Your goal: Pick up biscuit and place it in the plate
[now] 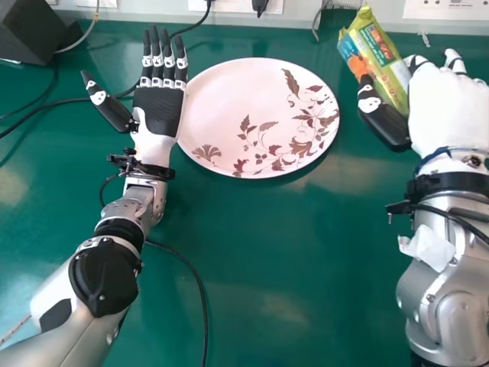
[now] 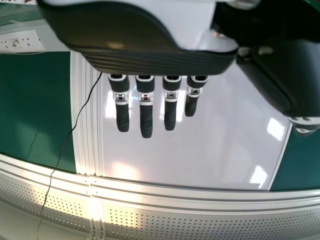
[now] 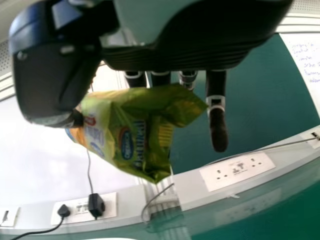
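"Green and yellow wrapper, glossy: one biscuit packet (image 1: 373, 57). Location?"

"Beyond the right rim of the plate (image 1: 221, 99), apart from it, tilted, within the right hand (image 1: 451, 103)."

"State of that hand's fingers?"

"Clamped on the packet, thumb (image 1: 382, 122) on the side nearest the plate, fingers opposite. Right wrist view: fingers (image 3: 217, 130) partly behind the wrapper; an outermost one stands nearly straight, away from it. How firm the pinch is, I cannot tell."

"Condition of the packet?"

"Creased, with a crumpled, flared end. Orange patch at the other end; blue and red printed panels; yellow areas between. Seams and contents: cannot tell."

"Next item: left hand (image 1: 159, 111)."

"Just left of the plate, palm up, overlapping its left rim from the head's viewpoint; contact cannot be told. Fingers straight, slightly apart, holding nothing; thumb held well out, on the side away from the plate."

"The plate itself?"

"One, round, pale pink, brown leaf-and-flower pattern mostly on its right and near parts. Lies on the green table (image 1: 306, 267)."

"Sundries?"

"Dark box (image 1: 30, 30), beyond the plate and to its left. Black cable (image 1: 200, 290), nearer than the plate, beside the left forearm."
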You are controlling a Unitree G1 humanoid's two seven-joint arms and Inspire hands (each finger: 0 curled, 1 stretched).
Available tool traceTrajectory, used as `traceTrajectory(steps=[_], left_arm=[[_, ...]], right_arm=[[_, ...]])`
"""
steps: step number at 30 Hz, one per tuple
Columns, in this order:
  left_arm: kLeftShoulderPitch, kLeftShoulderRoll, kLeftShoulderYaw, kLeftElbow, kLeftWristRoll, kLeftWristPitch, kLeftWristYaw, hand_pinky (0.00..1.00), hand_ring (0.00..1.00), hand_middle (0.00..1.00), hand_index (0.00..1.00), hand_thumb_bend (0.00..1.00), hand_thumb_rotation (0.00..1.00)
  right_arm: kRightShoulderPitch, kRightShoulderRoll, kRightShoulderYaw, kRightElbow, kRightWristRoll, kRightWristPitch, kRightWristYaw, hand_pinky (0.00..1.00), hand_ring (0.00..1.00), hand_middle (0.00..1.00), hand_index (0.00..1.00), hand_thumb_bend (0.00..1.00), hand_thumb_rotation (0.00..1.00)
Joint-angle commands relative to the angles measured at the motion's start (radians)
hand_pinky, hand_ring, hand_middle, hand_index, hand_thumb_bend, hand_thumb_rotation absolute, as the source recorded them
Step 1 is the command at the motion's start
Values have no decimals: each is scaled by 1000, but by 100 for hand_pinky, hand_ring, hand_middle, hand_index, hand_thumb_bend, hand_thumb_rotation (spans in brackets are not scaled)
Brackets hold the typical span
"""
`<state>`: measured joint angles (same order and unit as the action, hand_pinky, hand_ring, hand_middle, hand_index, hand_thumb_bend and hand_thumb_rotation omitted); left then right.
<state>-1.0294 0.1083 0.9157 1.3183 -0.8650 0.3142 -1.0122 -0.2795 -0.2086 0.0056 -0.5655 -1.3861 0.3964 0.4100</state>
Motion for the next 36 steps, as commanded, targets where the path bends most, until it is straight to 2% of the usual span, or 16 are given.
traceTrajectory(steps=[1,16,20,36], left_arm=[[7,-1,-11,4,9,-5,4,84,83,91,99,99,17],[8,4,-16,6,21,-1,-4,85,83,90,100,99,19],[8,4,-15,6,25,6,-15,85,82,89,100,100,24],[7,2,-26,3,39,-2,-37,87,83,91,100,100,19]], right_arm=[[-10,-15,-3,-13,17,-13,-15,27,42,48,49,50,0],[-18,-67,11,36,150,-95,-73,26,42,48,49,50,0],[-19,-78,22,53,167,-110,-92,27,42,48,49,50,0],[-25,-131,40,114,324,-187,-148,27,42,48,49,50,0]])
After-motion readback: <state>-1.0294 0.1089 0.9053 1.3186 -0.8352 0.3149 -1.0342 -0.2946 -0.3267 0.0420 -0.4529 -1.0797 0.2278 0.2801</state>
